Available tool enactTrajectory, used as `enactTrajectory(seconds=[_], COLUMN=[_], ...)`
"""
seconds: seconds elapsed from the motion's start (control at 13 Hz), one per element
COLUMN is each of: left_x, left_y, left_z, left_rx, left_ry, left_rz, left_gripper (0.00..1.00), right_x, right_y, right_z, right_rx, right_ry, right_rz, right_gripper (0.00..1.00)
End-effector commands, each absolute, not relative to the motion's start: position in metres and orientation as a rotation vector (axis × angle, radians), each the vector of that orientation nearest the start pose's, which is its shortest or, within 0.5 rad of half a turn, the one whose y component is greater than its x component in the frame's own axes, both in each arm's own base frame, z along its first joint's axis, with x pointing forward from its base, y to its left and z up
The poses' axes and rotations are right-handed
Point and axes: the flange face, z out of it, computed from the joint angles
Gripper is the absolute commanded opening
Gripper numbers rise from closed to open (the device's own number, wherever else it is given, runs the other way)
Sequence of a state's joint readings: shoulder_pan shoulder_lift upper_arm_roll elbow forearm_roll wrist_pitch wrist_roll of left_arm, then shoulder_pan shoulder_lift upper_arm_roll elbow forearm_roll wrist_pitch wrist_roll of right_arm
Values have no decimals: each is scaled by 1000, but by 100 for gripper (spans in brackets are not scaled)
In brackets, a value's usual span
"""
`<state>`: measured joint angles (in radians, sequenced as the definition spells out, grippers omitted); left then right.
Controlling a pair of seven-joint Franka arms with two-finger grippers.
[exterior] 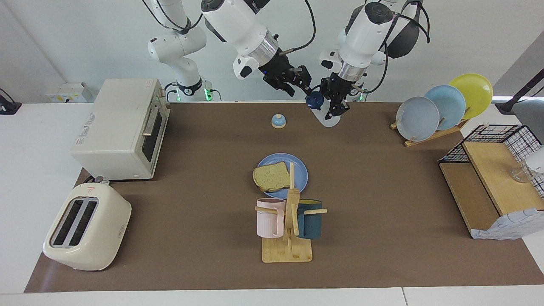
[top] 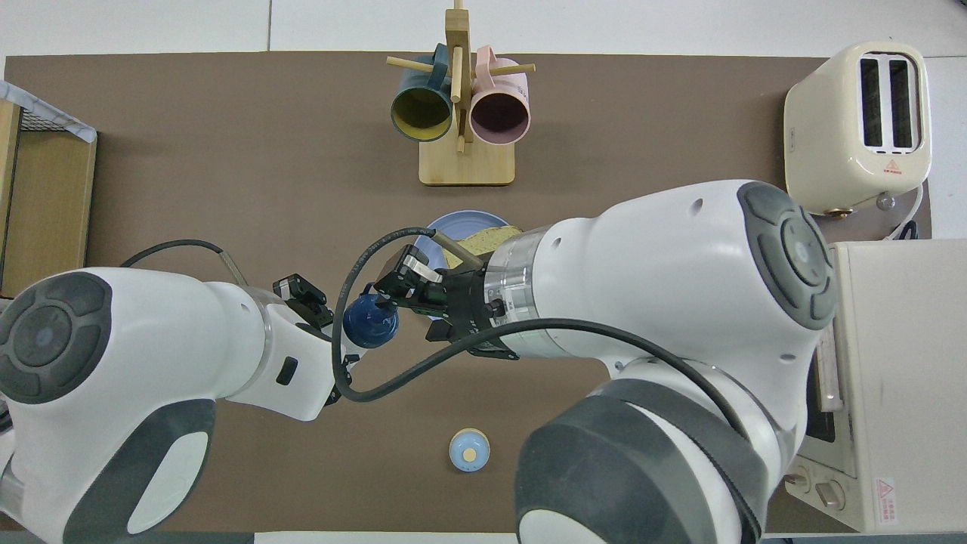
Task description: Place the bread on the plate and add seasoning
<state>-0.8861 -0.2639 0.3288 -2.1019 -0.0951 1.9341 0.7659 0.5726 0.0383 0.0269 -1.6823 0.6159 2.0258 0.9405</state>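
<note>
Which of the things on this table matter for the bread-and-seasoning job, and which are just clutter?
In the job:
- bread, lying on the plate
- seasoning, held up by the left gripper
- right gripper, at its cap

Clutter:
- bell
- mug rack
- toaster
- oven
- plate rack

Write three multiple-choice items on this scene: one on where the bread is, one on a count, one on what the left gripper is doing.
1. Where does the bread lie?
A. In the toaster
B. On the blue plate
C. On the bare table

2. How many mugs hang on the wooden mug stand?
A. One
B. Two
C. Four

3. What is the state of the left gripper?
A. Shut on the seasoning bottle, held up in the air
B. Open over the bell
C. Shut on a mug

Key: 1 B, the slice rests on the plate, overhanging its rim. 2 B, one pink mug and one dark teal mug. 3 A, it grips the bottle's neck below the navy cap.
</note>
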Motion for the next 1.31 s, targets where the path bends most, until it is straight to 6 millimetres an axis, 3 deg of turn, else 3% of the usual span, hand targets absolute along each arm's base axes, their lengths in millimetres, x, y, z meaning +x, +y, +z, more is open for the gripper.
enactTrajectory(seconds=[0.0, 0.31, 0.62, 0.69, 0.85, 1.08, 1.23], left_x=[412, 411, 410, 410, 411, 411, 411], left_y=[-253, -254, -256, -256, -255, -255, -255], left_z=[535, 535, 536, 536, 536, 536, 537], left_rx=[-2619, -2624, -2620, -2620, -2621, -2621, -2621], left_ry=[1981, 1974, 1976, 1976, 1974, 1974, 1974], left_rz=[-204, -211, -216, -216, -216, -218, -221], left_gripper=[0, 0, 0, 0, 0, 0, 0], right_x=[485, 484, 483, 482, 478, 477, 477], right_y=[372, 376, 377, 377, 376, 376, 375], right_z=[610, 608, 608, 608, 614, 616, 616], right_rx=[-2383, -2398, -2400, -2409, -2480, -2527, -2525], right_ry=[688, 697, 698, 691, 653, 629, 631], right_rz=[246, 265, 272, 283, 282, 275, 274], right_gripper=[62, 50, 27, 28, 57, 53, 37])
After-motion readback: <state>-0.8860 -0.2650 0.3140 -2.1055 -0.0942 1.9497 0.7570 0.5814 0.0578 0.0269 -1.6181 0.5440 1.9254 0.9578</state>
